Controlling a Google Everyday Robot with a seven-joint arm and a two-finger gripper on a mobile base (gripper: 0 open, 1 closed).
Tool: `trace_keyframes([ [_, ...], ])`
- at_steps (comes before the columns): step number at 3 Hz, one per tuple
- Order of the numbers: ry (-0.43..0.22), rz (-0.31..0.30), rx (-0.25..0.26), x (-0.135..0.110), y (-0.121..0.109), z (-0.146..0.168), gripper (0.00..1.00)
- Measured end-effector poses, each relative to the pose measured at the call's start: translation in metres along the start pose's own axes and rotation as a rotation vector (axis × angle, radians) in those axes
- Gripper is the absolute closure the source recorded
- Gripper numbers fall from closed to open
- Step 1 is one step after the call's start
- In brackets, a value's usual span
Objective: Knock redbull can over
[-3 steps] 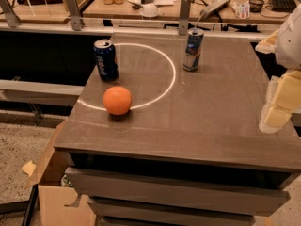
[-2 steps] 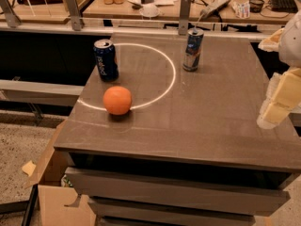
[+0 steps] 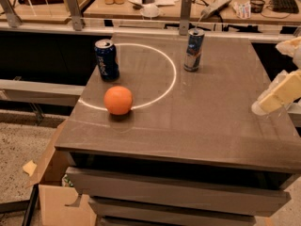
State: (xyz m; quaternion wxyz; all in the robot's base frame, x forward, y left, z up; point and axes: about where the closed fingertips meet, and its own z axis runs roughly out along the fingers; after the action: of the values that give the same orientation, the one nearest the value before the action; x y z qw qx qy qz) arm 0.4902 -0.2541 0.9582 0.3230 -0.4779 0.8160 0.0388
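The redbull can (image 3: 193, 50) stands upright at the back middle of the table, slim, blue and silver with a silver top, just outside the white circle line. My gripper (image 3: 277, 96) is at the right edge of the view, cream-coloured, hovering over the table's right side, well to the right of and nearer than the can. It touches nothing.
A wider dark-blue can (image 3: 106, 60) stands at the back left. An orange ball (image 3: 118, 100) lies in front of it on the white circle (image 3: 172, 76). The brown table (image 3: 188, 131) drops off at its front edge. A cluttered bench (image 3: 155, 4) runs behind. A cardboard box (image 3: 61, 201) sits below left.
My gripper has shifted slightly up and to the left over the table's right side. The cans and the ball have not moved.
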Motion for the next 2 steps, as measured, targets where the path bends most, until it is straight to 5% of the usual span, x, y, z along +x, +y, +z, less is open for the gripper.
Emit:
trace_keyframes([
  [2, -0.326, 0.140, 0.186, -0.009, -0.078, 0.041, 0.00],
])
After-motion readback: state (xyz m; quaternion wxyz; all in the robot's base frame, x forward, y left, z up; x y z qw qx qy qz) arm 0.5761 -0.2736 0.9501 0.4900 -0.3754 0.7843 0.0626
